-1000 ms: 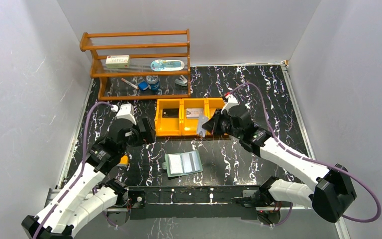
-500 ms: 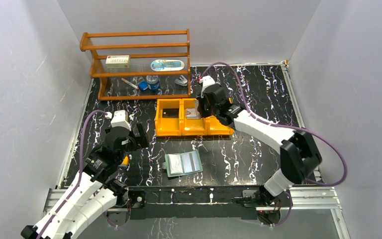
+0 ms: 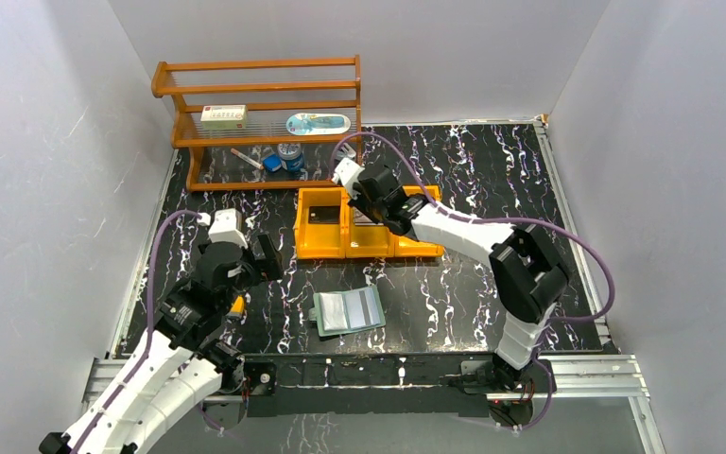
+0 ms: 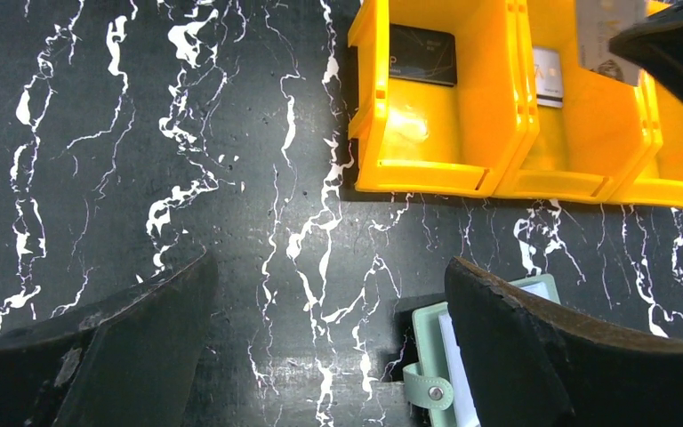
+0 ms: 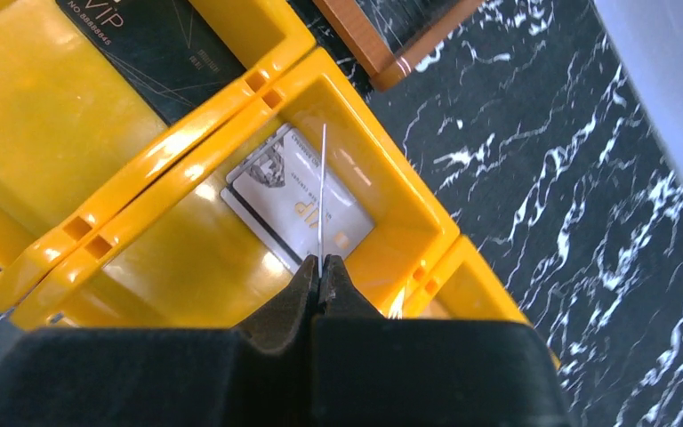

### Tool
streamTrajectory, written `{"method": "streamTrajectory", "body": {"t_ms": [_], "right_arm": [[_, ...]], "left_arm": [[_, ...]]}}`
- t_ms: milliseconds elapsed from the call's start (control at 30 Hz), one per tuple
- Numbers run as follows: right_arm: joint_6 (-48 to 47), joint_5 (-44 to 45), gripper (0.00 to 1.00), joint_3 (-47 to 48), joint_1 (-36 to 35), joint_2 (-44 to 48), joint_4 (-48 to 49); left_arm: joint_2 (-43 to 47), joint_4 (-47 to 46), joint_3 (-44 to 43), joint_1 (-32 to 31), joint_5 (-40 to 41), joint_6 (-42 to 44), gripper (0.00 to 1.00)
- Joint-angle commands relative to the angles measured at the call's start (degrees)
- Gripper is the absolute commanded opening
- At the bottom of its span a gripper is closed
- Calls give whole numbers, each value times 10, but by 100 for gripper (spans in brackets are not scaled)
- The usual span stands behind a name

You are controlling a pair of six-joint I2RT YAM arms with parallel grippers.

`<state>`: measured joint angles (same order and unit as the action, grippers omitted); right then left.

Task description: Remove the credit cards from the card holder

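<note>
Orange tray [image 3: 326, 248]: R tool [image 5: 320, 267], pinching a card [image 5: 322, 187], had swung left over mid bin [image 5: 187, 258]; drop pending. L tool [image 4: 327, 267] idled, jaws apart.

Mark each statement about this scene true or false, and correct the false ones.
1. The right pincer is shut on a card, held edge-on over the middle compartment of the tray. True.
2. The black card sits inside the card holder. False: it lies in the tray's left-end compartment, as the top view shows it.
3. The left pincer grips the card holder. False: it is open and empty; the holder lies open on the table.
4. A silver-grey card lies flat in the middle compartment. True.
</note>
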<state>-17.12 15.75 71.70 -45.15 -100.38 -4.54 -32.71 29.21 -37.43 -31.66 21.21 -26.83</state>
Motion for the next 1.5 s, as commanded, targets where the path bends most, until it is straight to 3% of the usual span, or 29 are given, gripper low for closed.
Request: {"method": "streamTrajectory", "body": {"t_ms": [0, 533, 867, 967, 1133, 1467], "right_arm": [[-122, -2, 0, 60, -6, -37, 15], [-238, 94, 0, 124, -9, -140, -31], [-234, 97, 2, 136, -14, -172, -51], [-230, 91, 6, 135, -16, -173, -63], [-218, 62, 22, 133, -17, -167, -72], [-199, 42, 28, 125, -17, -150, -77]], "left_arm": [[23, -3, -2, 2, 23, 7, 98], [-3, 8, -15, 2, 17, 27, 98], [63, 27, -14, 2, 77, 16, 98], [81, 26, -8, 2, 83, 13, 98], [79, 26, -9, 2, 84, 14, 99], [66, 30, -11, 2, 82, 14, 98]]}}
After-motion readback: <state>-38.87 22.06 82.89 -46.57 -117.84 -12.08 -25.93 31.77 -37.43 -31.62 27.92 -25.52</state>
